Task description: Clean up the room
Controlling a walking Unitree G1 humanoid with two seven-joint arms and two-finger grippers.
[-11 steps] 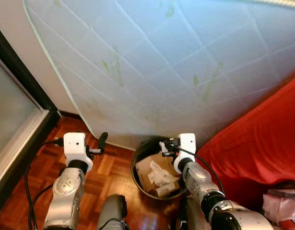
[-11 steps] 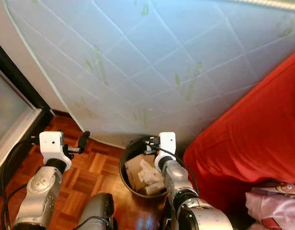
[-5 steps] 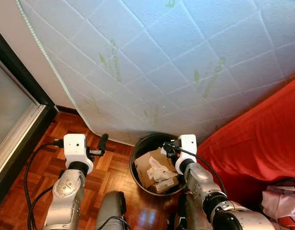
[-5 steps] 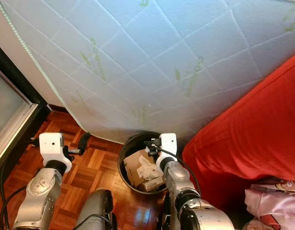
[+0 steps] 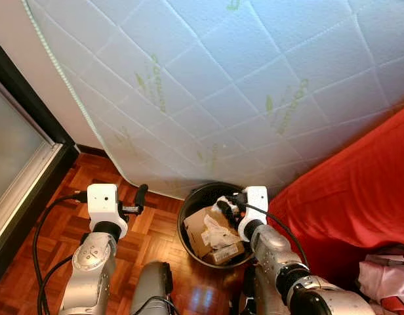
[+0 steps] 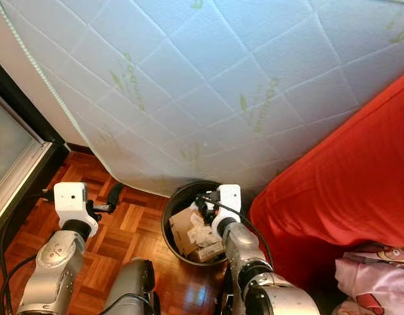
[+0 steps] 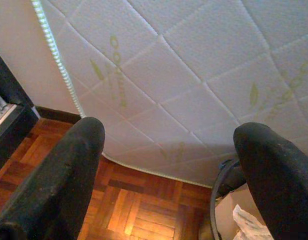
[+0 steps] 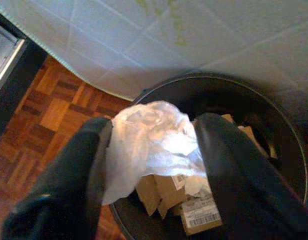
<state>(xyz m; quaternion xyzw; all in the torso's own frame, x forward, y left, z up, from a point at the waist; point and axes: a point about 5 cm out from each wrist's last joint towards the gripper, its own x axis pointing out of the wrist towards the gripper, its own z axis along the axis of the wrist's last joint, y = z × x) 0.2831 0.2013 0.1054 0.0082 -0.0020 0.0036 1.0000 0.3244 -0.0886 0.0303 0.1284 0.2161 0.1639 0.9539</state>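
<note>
We held a crumpled wad of clear plastic wrap clamped between the 2 fingers of our right gripper, directly above the open black trash bin. The bin stood on the parquet floor at 12 o'clock from us, already holding cardboard boxes and white scraps. Our left gripper hung at 10 o'clock over the floor, its 2 fingers spread apart with nothing between them. A quilted white mattress leaned behind the bin, its lower edge just beside the rim. A red cover lay at 2 o'clock.
</note>
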